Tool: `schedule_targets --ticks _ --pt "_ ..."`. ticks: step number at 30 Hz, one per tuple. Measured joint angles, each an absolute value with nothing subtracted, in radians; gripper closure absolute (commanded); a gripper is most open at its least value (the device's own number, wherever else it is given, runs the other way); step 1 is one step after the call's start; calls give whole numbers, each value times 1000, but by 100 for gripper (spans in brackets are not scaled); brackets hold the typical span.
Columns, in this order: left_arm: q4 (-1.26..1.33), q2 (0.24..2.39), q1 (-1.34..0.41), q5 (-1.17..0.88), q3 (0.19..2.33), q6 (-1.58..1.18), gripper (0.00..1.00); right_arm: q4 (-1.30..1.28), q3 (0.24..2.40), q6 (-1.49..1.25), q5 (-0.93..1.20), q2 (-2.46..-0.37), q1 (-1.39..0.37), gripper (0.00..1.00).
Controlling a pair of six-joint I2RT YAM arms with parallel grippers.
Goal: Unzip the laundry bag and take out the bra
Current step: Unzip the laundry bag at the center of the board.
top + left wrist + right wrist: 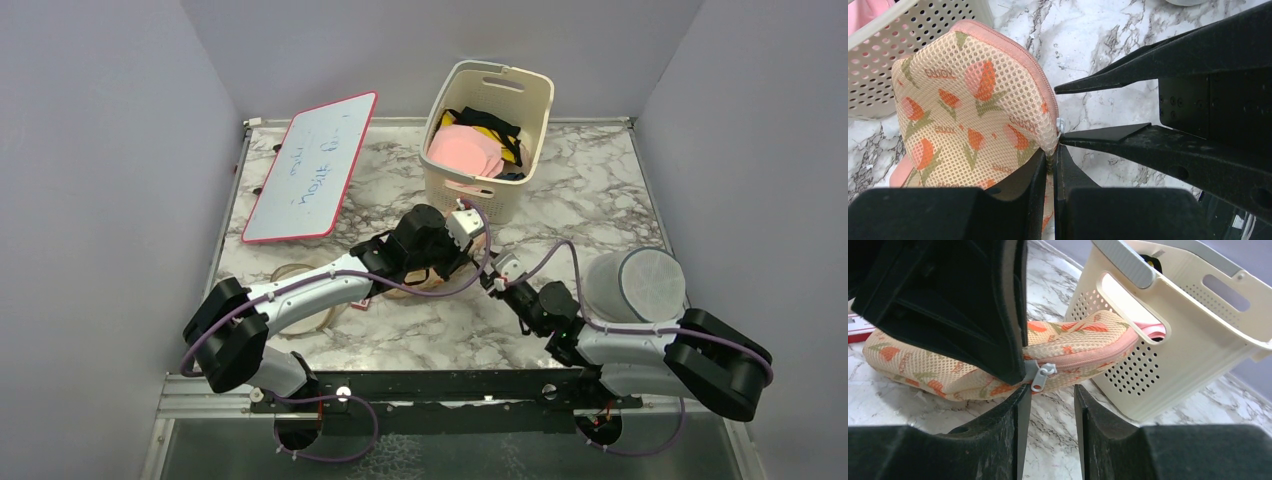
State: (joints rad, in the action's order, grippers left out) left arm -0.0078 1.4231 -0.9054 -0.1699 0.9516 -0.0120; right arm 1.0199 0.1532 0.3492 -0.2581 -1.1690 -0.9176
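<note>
The laundry bag (968,115) is a beige mesh pouch with orange tulip prints and pink zip edging, lying against the basket. Its zip looks closed. In the top view only a strip of it (405,291) shows under the left arm. My left gripper (1050,160) is shut on the bag's edge just below the zip pull (1042,376). My right gripper (1050,400) is open, with the silver zip pull just above its left fingertip (1023,395), not between the fingers. In the top view the left gripper (478,255) and the right gripper (492,283) meet in front of the basket. The bra is hidden.
A cream slotted basket (520,100) with pink, black and yellow garments stands right behind the bag, and also shows in the right wrist view (1178,350). A white mesh cylinder (640,285) stands at the right. A red-framed whiteboard (310,165) lies at the back left. A tan ring (290,272) lies under the left forearm.
</note>
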Motion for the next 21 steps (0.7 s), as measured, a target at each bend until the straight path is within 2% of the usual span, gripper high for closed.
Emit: schedule_targets --ticks 10,21 --pt "-7 1423 -904 -171 952 -12 100 1018 137 299 -299 -1101 -917 74" --pt "-9 1423 -902 -171 952 -13 100 1003 126 295 -271 -1078 -917 76"
